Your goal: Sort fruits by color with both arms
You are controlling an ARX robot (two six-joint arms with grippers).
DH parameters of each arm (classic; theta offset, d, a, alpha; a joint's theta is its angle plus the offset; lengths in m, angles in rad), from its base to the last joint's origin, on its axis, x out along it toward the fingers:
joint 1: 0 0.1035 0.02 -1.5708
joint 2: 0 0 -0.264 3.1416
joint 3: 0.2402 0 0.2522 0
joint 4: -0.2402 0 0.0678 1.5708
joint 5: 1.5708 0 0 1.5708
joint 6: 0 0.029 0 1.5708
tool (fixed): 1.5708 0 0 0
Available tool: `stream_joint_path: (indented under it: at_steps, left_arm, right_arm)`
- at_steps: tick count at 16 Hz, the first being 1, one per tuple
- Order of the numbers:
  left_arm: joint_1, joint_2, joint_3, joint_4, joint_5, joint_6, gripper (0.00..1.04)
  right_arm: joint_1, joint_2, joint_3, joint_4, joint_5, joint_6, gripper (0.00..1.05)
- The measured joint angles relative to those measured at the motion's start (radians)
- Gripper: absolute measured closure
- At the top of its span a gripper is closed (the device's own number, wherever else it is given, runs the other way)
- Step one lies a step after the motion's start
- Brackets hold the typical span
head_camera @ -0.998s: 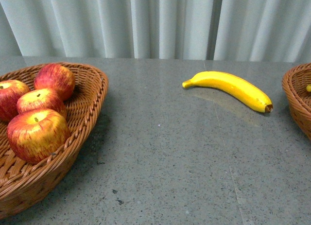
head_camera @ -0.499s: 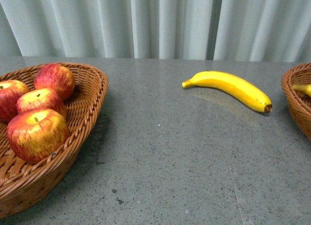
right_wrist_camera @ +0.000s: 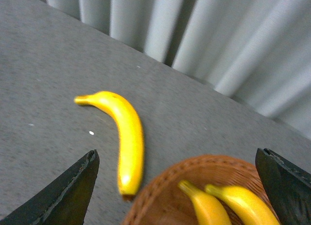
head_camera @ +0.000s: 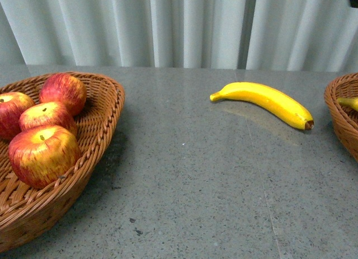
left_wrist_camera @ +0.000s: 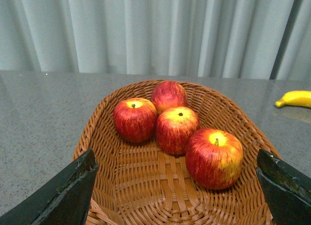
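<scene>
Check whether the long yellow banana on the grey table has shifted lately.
No. The banana lies where it was, brown tip equally far from the brown wicker basket rim.

Landmark: loose banana point(head_camera: 263, 102), lying on the table point(head_camera: 196, 186). Left of it, well apart: basket point(head_camera: 113, 97), four apples point(head_camera: 43, 155) clustered inside. Right of it, near: second basket point(head_camera: 338, 123), two bananas point(right_wrist_camera: 245, 203) side by side inside. Behind it: curtain point(head_camera: 184, 27).
</scene>
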State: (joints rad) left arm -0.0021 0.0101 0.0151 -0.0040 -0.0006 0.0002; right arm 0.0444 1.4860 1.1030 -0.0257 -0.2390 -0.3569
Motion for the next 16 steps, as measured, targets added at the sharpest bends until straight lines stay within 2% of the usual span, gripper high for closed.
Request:
stream_joint_path:
  at_steps: [1,2,3,8,12,16]
  left_arm:
    - [0.0,0.0,0.0,0.0,0.0,0.0,0.07]
    - [0.0,0.0,0.0,0.0,0.0,0.0,0.07]
    - [0.0,0.0,0.0,0.0,0.0,0.0,0.07]
    - [0.0,0.0,0.0,0.0,0.0,0.0,0.07]
    - [0.0,0.0,0.0,0.0,0.0,0.0,0.07]
    - [0.0,0.0,0.0,0.0,0.0,0.0,0.07]
  right_arm:
    - [0.051,0.03,0.036,-0.004,0.02,0.002,0.07]
    - [0.157,0.138,0.125,-0.03,0.071,0.006,0.07]
    - [0.22,0.303,0.249,-0.087,0.092,0.002,0.07]
    - [0.217,0.517,0.478,-0.222,0.114,-0.008,0.07]
    - [0.217,0.556,0.517,-0.248,0.118,-0.012,0.07]
    - [0.214,0.692,0.66,-0.334,0.146,-0.037,0.07]
